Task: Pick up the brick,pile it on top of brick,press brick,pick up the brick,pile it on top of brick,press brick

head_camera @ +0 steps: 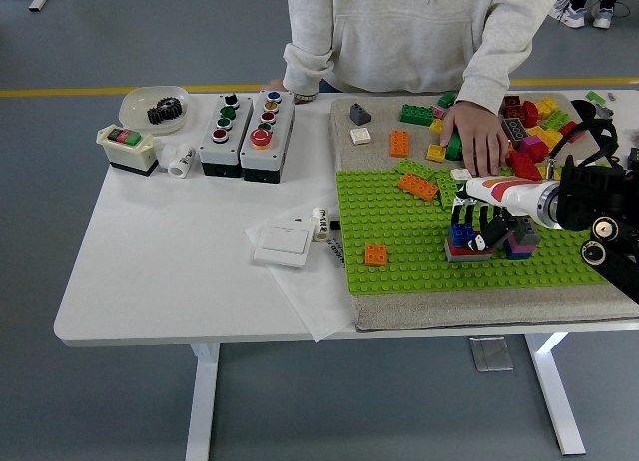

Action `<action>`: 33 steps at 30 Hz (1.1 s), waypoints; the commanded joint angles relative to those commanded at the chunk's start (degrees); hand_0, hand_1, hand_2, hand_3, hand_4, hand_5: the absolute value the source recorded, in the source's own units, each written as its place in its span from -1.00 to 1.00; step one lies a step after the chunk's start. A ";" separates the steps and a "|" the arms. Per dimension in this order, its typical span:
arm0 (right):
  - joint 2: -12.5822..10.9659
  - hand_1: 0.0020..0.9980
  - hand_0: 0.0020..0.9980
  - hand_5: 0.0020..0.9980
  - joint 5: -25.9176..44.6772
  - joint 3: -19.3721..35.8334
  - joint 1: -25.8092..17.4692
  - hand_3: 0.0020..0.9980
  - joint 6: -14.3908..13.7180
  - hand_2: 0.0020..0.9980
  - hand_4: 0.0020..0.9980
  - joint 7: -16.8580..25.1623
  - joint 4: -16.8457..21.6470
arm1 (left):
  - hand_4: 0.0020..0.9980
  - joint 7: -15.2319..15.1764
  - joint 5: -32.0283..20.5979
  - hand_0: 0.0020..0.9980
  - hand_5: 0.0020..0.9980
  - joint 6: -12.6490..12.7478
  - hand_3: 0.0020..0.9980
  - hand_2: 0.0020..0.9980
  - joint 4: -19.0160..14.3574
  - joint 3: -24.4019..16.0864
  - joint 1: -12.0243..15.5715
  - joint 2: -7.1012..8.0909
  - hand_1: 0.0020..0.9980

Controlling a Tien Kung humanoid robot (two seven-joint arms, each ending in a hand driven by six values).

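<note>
On the green baseplate (399, 231) stands a small stack (467, 247) with a red and grey base and a blue brick (461, 231) on top. My right hand (476, 227) reaches in from the right and hangs over this stack. Its black fingers (473, 215) curl down behind the blue brick and the thumb sits at its front, so it is shut on the brick. A second stack (519, 241) of grey, magenta and blue stands just to the right, partly behind the hand. The left arm does not show.
A person stands at the far side, one hand (477, 137) resting on loose bricks (534, 117) at the mat's back. Orange bricks (375, 253) (419, 186) lie on the baseplate. Button boxes (247, 127), a white switch (282, 245) and a bowl (153, 108) sit to the left.
</note>
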 joint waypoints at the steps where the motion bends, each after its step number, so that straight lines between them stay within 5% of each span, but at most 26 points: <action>1: 0.01 -0.11 -0.16 -0.70 0.01 -0.01 -0.01 -0.03 0.00 -0.03 0.44 0.00 -0.02 | 0.53 -0.01 -0.03 0.51 0.28 0.00 0.34 0.58 0.00 0.03 -0.01 0.01 0.59; 33: -0.02 -0.08 -0.15 -0.66 -1.01 0.34 -0.37 0.02 1.49 0.05 0.55 0.35 -0.57 | 0.53 0.16 0.67 0.51 0.28 -0.01 0.34 0.58 -0.06 -0.29 0.43 0.01 0.59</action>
